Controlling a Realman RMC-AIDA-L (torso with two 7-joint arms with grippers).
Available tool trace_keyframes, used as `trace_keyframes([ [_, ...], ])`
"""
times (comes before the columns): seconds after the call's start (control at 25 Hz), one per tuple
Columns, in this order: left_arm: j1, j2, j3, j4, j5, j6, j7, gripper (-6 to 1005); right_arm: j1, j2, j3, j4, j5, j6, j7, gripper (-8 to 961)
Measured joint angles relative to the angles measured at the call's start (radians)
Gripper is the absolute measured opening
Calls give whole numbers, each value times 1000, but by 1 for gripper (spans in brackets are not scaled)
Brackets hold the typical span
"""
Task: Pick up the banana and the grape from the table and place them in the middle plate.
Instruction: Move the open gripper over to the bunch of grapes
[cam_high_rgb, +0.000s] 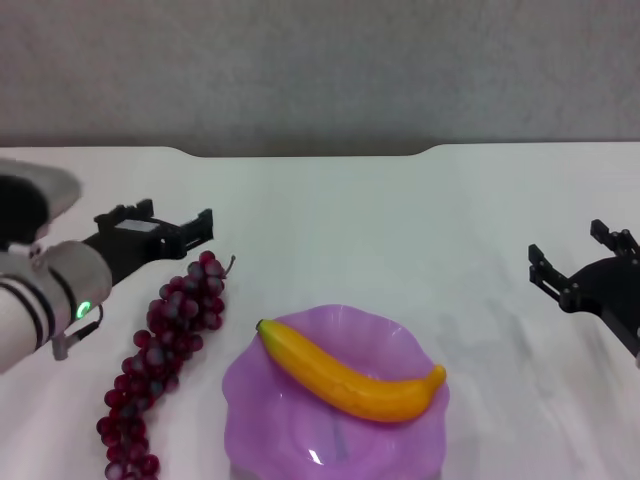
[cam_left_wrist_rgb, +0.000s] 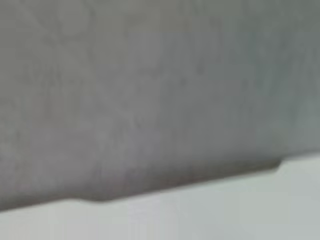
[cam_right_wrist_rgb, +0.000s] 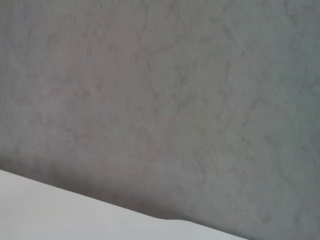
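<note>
The banana (cam_high_rgb: 350, 377) lies across the middle plate (cam_high_rgb: 290, 425), a purple scalloped dish at the front centre of the table (cam_high_rgb: 400, 220). The grape (cam_high_rgb: 160, 352), a long dark red bunch, lies on the table just left of the plate, apart from it. My left gripper (cam_high_rgb: 178, 217) is open and empty, hovering just beyond the bunch's far end, a little to its left. My right gripper (cam_high_rgb: 566, 246) is open and empty at the right side, well away from the plate. Neither wrist view shows fingers, fruit or plate.
A grey wall stands behind the table's notched far edge (cam_high_rgb: 310, 153). The left wrist view shows only that wall and the table edge (cam_left_wrist_rgb: 180, 187); the right wrist view shows the wall and the table edge (cam_right_wrist_rgb: 100, 205).
</note>
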Motion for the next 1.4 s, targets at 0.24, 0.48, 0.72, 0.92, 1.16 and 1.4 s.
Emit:
trace_keyframes([
  [0.24,15,-82,-153,240,26,-530,264,818,5,0,-8,0,-1,21,1,888],
  [0.48,4,-157,-316,290,-46,-811,518,817,14,0,-13,4,-2,26,0,888],
  [0.72,-2,-156,-356,255,-57,-825,534,815,13,1,-20,0,-3,26,0,887],
  [0.92,-40,-159,-363,148,-61,-787,534,814,13,1,-20,0,-3,25,0,888],
  [1.16,-61,-162,-361,68,-70,-738,532,812,15,2,-19,0,-2,17,1,888],
  [1.4,-85,-162,-360,1,-104,-688,537,811,15,2,-18,5,-1,13,1,888],
])
